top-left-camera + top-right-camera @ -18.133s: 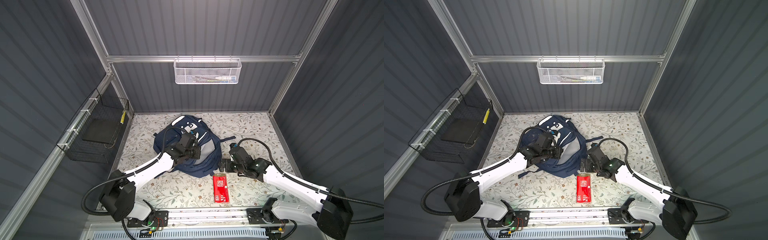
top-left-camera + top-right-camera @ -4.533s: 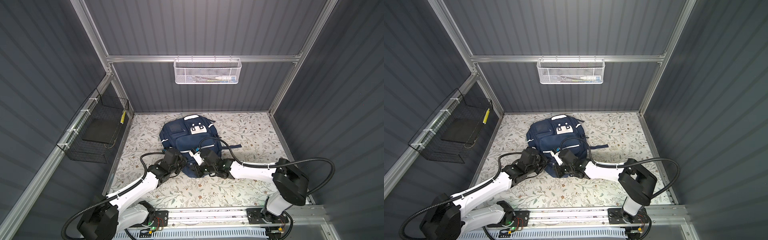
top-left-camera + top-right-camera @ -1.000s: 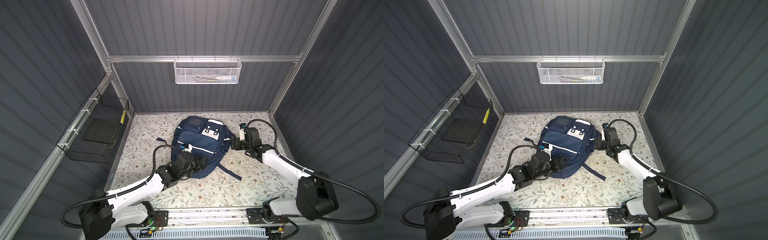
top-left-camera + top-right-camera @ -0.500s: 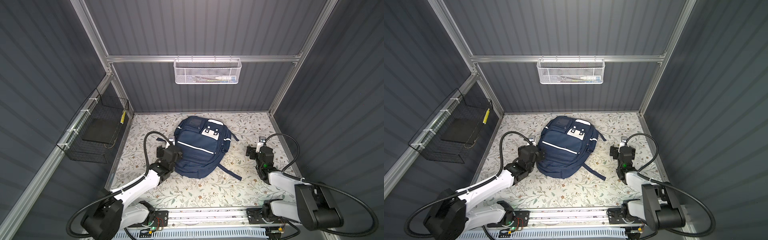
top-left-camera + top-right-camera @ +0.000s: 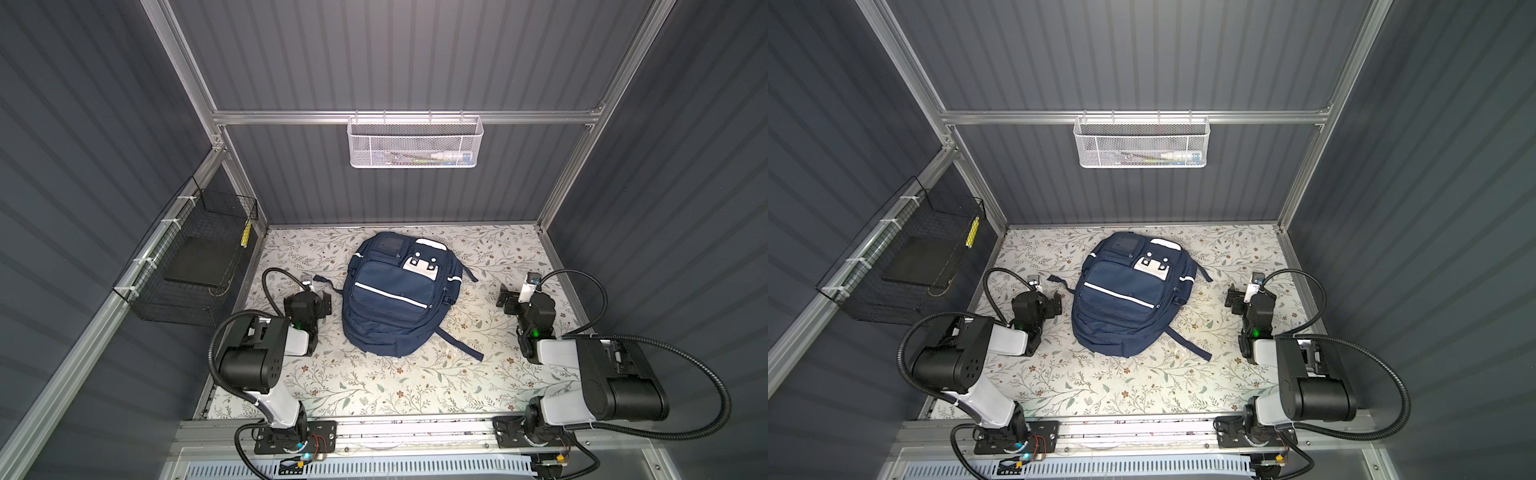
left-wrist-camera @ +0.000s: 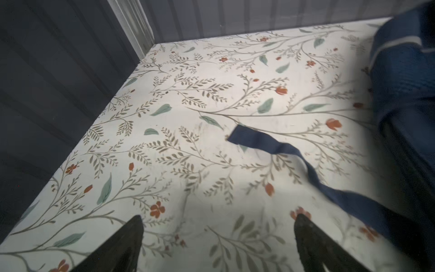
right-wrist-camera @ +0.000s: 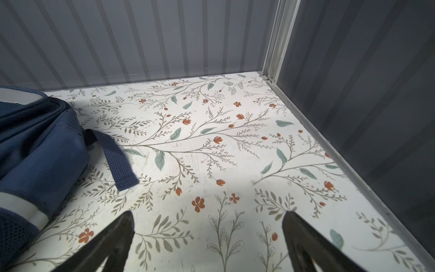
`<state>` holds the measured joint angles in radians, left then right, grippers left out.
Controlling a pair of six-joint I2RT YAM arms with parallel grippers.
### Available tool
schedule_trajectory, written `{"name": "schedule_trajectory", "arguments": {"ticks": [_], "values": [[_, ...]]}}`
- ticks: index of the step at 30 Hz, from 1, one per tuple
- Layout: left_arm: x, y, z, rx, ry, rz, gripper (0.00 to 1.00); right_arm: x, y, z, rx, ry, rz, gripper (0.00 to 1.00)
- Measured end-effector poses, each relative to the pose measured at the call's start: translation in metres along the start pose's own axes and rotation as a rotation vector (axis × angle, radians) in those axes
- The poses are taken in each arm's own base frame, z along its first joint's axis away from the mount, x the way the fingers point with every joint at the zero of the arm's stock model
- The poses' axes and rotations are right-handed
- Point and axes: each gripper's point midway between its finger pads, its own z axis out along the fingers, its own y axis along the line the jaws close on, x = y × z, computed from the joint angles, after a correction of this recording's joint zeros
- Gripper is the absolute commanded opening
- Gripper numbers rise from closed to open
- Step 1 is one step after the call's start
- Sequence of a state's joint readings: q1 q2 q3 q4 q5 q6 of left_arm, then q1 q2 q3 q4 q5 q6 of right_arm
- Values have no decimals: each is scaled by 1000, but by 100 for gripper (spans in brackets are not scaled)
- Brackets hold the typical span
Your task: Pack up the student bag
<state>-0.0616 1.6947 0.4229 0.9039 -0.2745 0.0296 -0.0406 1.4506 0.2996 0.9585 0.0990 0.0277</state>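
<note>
The student bag (image 5: 395,303) lies between left claw (image 5: 326,301) and right claw (image 5: 508,300), touching neither.

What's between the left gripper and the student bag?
Only a loose strap of the student bag, lying on otherwise bare floral tabletop; the left wrist view shows it.

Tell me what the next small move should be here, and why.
Probably none beyond resting both arms where they are: the student bag lies closed on the floral table, no loose item shows beside it, and the left claw and right claw are open, empty, apart from it on either side.
</note>
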Motion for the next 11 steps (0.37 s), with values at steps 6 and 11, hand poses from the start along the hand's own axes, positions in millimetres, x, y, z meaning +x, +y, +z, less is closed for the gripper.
{"name": "schedule_trajectory", "arguments": {"ticks": [6,11], "values": [[-8,-11,7,99,-11,-21,100,-1,1,1,-11,-2,22,99],[-10,-18,7,137,-17,-21,100,-3,2,1,-17,-5,26,99]]}}
